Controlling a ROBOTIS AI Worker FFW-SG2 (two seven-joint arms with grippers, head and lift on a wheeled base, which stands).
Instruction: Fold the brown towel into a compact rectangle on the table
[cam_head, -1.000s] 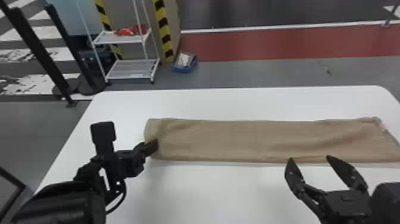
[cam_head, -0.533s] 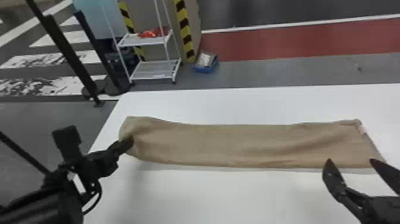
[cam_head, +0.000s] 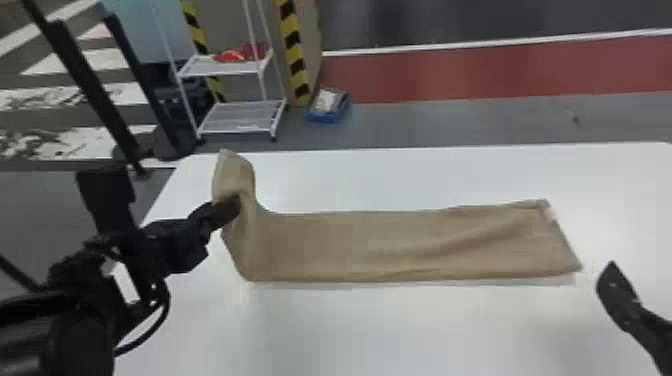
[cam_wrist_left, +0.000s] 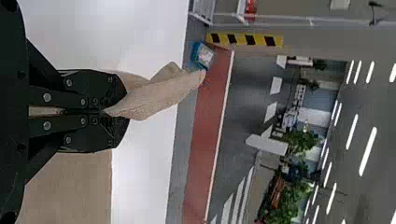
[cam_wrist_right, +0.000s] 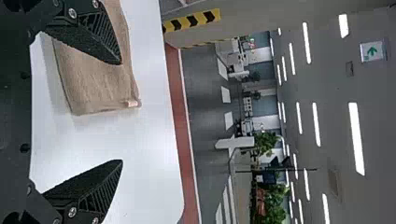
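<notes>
On the white bench (cam_head: 370, 330) lies the brown towel (cam_head: 400, 245), one end just lifted by my tightly closed left end effector (cam_head: 232, 209), likely starting a fold; my right end effector (cam_wrist_right: 121, 113) gapes empty.

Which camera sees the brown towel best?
The head view: the towel shows end to end. The left wrist view shows its pinched bit and some more; the right wrist view shows its other end.

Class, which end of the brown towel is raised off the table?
The left end, held up by the left gripper; the right end lies on the table.
</notes>
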